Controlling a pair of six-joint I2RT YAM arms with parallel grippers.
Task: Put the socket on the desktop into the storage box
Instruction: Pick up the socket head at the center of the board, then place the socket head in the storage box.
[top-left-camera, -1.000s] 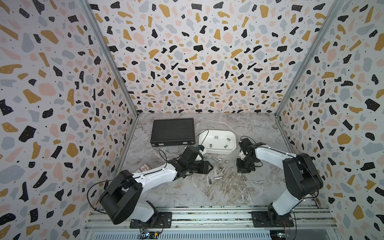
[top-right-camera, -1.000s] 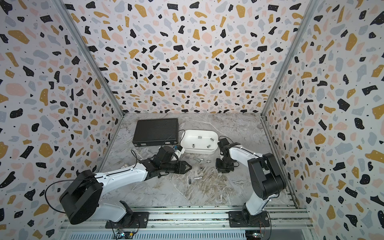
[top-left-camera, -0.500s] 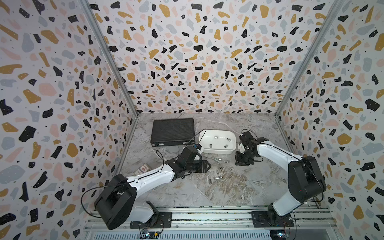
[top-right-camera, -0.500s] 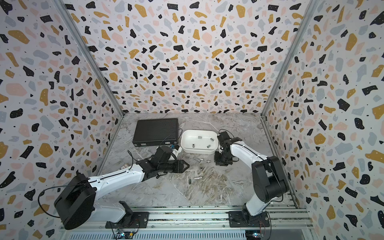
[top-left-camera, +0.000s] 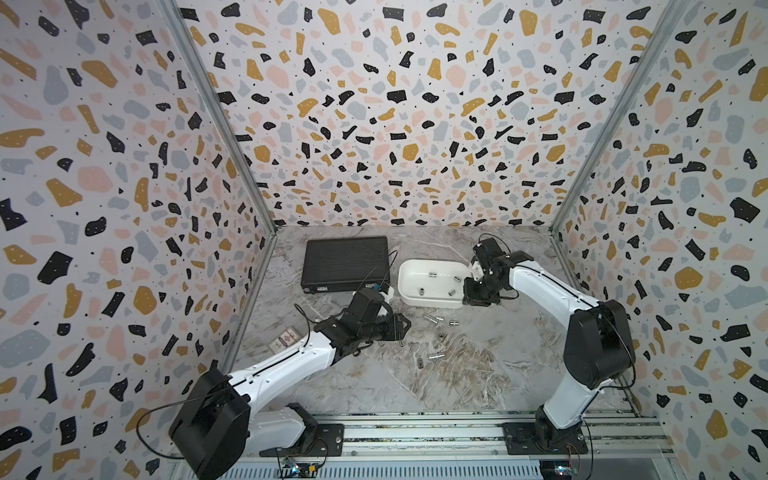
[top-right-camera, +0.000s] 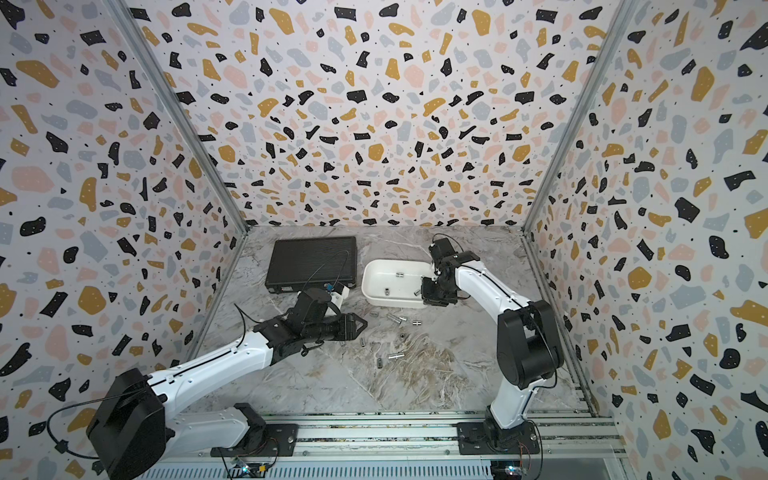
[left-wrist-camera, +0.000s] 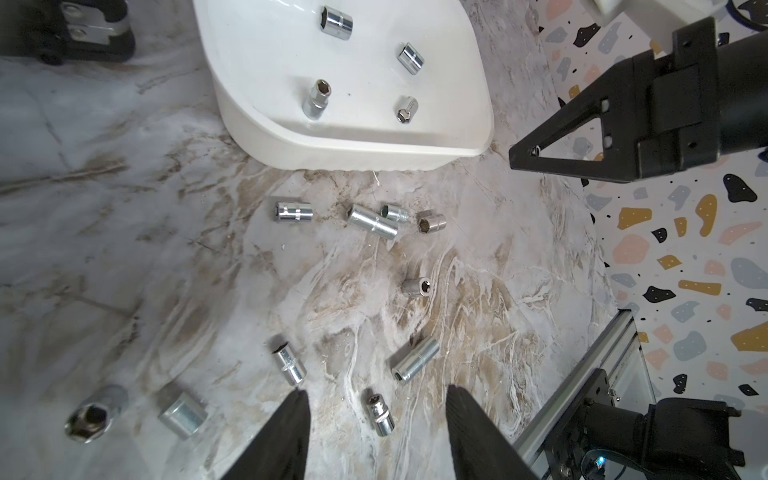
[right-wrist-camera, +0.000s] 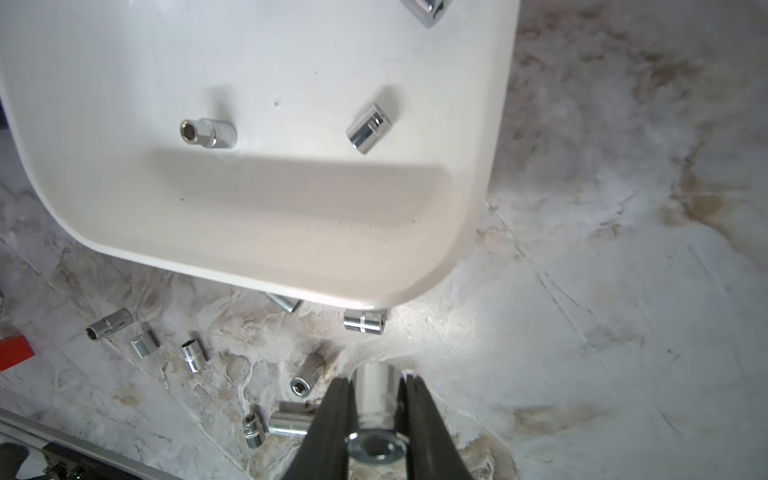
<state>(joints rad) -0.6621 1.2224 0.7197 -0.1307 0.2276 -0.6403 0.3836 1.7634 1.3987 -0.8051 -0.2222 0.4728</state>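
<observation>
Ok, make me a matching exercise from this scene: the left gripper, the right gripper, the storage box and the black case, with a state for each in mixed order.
Things:
1. left gripper
2. right gripper
3. storage box
4. black case

States:
A. lid closed, lying flat on the desktop
B. shut on a socket
C. has four sockets lying inside
D. open, holding nothing

Pairs: 1-D, 2-B, 3-C, 4-A.
</observation>
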